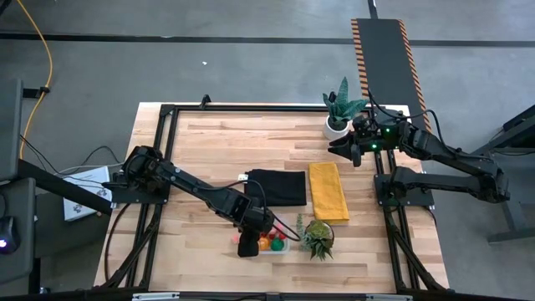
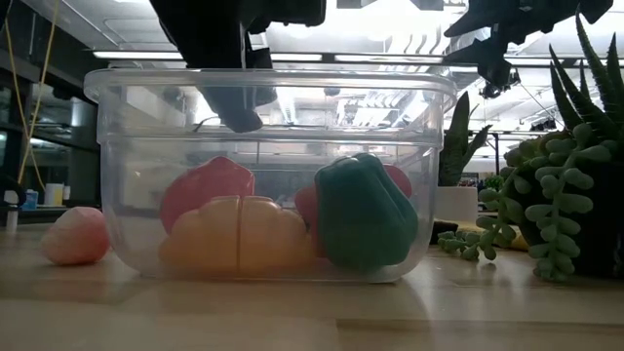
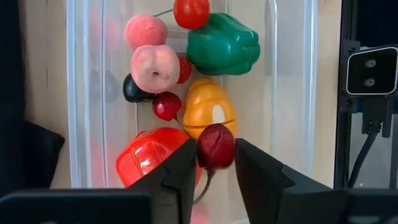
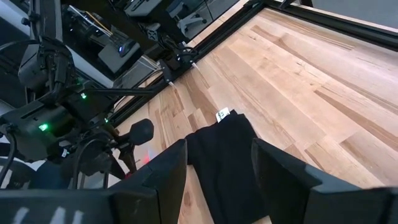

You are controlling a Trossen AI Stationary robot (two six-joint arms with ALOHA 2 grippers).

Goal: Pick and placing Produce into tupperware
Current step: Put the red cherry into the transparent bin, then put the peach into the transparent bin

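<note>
No writing is readable; the left gripper (image 3: 216, 163) pinches a dark red round berry (image 3: 216, 145) over the clear plastic rectangular tub (image 3: 87, 93), while the low view shows a pink fruit (image 2: 74, 236) outside it, and the right gripper (image 4: 219, 163) stands spread.

Near the front edge of the pale wooden table (image 1: 217, 134): clear rectangular plastic tub (image 2: 273, 83). Inside it, side by side: green toy pepper (image 2: 363, 214), orange toy fruit (image 2: 234, 234), large red toy vegetable (image 3: 149, 162). Outside its wall, just beside it: small pink toy berry (image 2: 75, 236). Above the tub, between the fingers of the left gripper (image 3: 214, 155): dark-red round berry (image 3: 216, 143). Right of the tub: spiky green potted plant (image 1: 318, 238). Behind the tub: black cloth (image 1: 277, 186), with folded yellow cloth (image 1: 328, 191) to its right.
</note>
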